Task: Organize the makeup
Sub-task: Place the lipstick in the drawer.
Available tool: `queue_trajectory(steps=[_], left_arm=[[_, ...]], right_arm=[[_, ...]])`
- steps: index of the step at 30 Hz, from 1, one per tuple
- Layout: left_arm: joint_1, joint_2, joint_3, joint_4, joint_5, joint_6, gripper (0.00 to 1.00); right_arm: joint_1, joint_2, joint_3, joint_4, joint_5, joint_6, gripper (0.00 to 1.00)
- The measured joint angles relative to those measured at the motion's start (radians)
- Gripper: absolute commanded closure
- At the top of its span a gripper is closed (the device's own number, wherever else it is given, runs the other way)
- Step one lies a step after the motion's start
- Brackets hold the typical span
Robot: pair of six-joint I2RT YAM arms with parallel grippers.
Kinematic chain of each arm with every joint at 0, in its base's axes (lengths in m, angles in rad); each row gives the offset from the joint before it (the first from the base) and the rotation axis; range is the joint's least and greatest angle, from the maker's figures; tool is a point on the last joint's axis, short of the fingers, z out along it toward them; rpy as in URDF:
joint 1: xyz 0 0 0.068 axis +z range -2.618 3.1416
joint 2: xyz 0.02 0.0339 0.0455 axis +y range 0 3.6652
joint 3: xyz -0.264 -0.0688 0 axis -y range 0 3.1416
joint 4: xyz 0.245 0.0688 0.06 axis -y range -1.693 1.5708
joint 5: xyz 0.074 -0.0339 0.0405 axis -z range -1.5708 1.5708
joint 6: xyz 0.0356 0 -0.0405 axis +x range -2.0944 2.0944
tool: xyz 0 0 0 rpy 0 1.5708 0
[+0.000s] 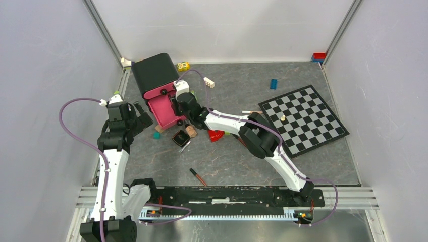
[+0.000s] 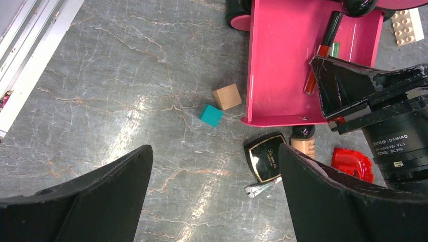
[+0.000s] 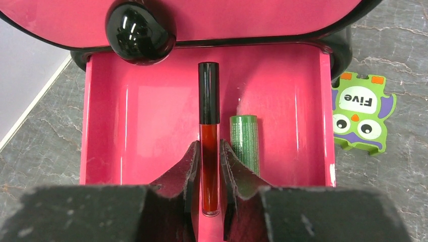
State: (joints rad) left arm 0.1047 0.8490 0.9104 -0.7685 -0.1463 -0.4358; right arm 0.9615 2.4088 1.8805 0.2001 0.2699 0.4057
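We look steeply down on the whole grey marbled desk (image 1: pixel 232 161) from a camera above and behind the arm bases, far enough back to take in both arms. Our left wrist camera hangs at middling height, facing down at a slant between the spread black fingers of the left hand (image 2: pixel 214 148) at the open pink plastic tray (image 2: pixel 282 60) and the square black compact (image 2: pixel 266 162). Our right wrist camera sits nearest, low over that tray, sighting along the slim dark-red tube with a black cap (image 3: pixel 209 116) pinched in the right hand (image 3: pixel 209 151); all three views share the tray.
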Motion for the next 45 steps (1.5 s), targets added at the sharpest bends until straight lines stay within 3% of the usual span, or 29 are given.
queue_trajectory(steps=[10,39,45], left_arm=[[0.0,0.0,0.0,0.0,0.0,0.0,0.0],[0.0,-0.001,-0.001,0.0,0.0,0.0,0.0],[0.0,-0.001,-0.001,0.0,0.0,0.0,0.0]], right_arm=[[0.0,0.009,0.014,0.0,-0.003,-0.018,0.82],[0.0,0.012,0.013,-0.021,-0.003,-0.029,0.69],[0.0,-0.066,-0.061,-0.008,-0.005,-0.033,0.67]])
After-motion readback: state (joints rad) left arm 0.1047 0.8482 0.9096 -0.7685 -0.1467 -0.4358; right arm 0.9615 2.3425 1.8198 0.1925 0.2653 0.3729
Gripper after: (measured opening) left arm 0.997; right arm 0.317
